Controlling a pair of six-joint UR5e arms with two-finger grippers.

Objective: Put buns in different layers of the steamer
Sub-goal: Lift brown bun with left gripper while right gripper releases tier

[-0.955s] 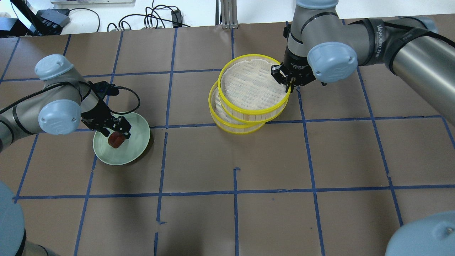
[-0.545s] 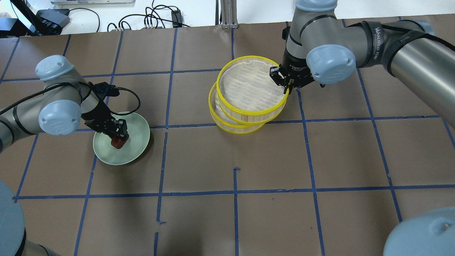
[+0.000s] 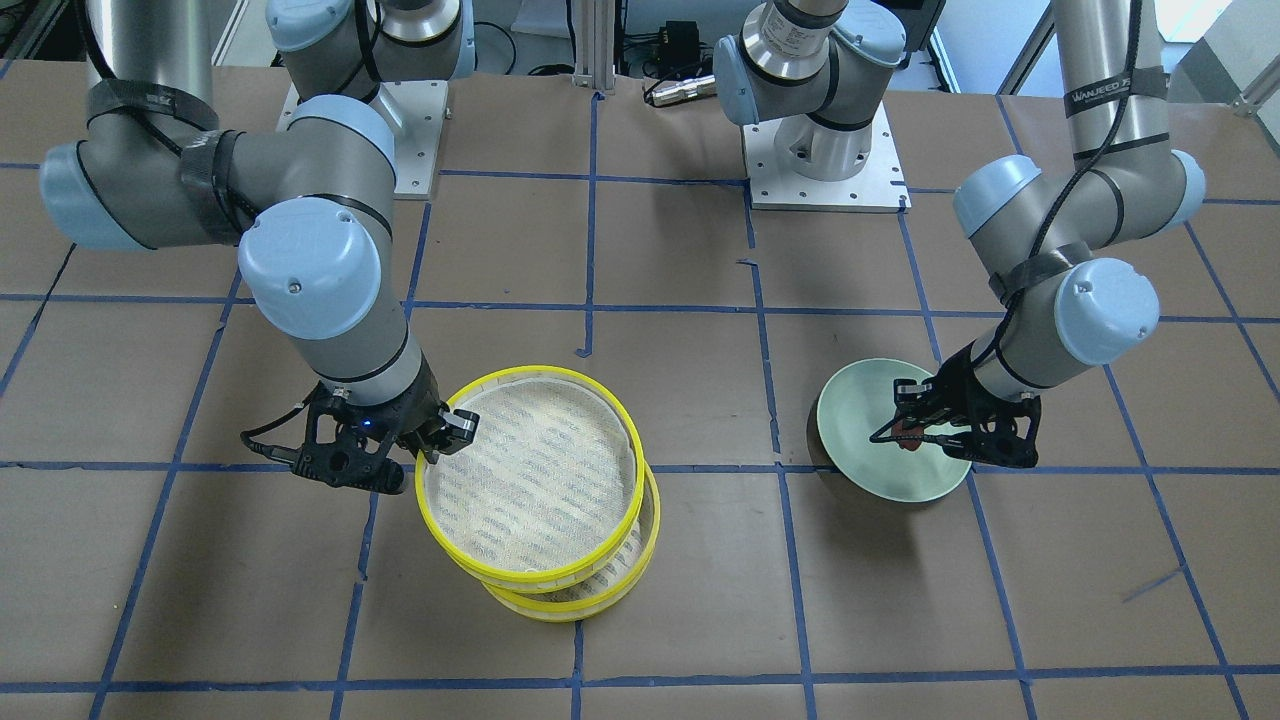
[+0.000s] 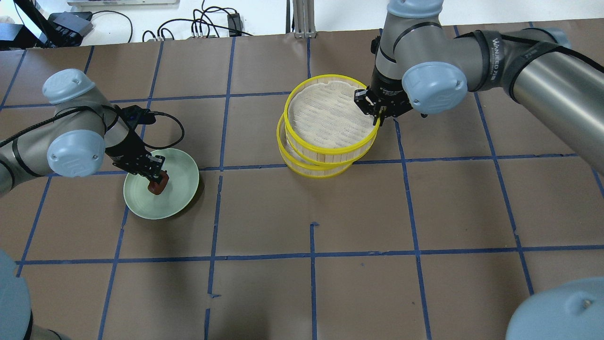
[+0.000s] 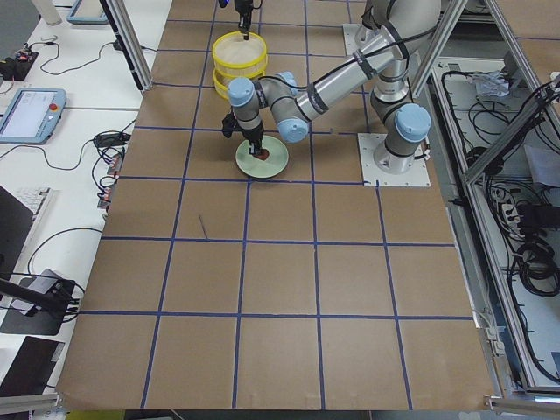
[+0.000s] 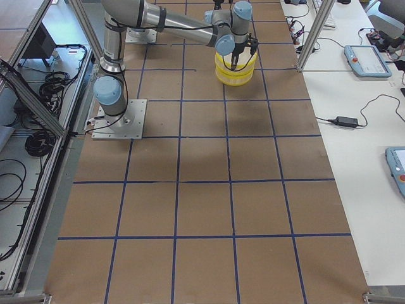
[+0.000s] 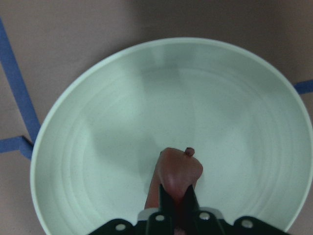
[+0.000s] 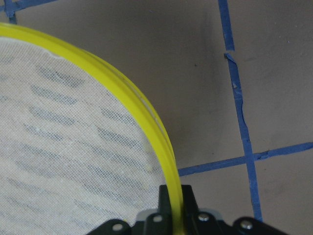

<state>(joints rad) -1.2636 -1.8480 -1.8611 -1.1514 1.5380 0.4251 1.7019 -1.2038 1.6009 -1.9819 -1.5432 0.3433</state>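
Note:
My left gripper (image 4: 157, 178) is shut on the dark reddish-brown bun (image 4: 157, 185) and holds it over the pale green plate (image 4: 179, 198). The left wrist view shows the bun (image 7: 178, 169) pinched between the fingers, with the plate (image 7: 98, 122) below it. My right gripper (image 4: 377, 117) is shut on the yellow rim of the upper steamer layer (image 4: 330, 150). It holds that layer slightly raised and offset over the lower layer (image 4: 316, 174). The right wrist view shows the rim (image 8: 132, 98) running between the fingers. The white bun is hidden or out of view.
The table is brown paper marked with a blue tape grid. In the front-facing view the plate (image 3: 860, 400) lies right of the stacked layers (image 3: 530, 575), with bare table between them. Cables and boxes lie beyond the table's far edge (image 4: 207, 23).
My left gripper has closed on the reddish-brown bun, which it straddled open a second ago. My right gripper has shifted the upper layer slightly left over the lower one.

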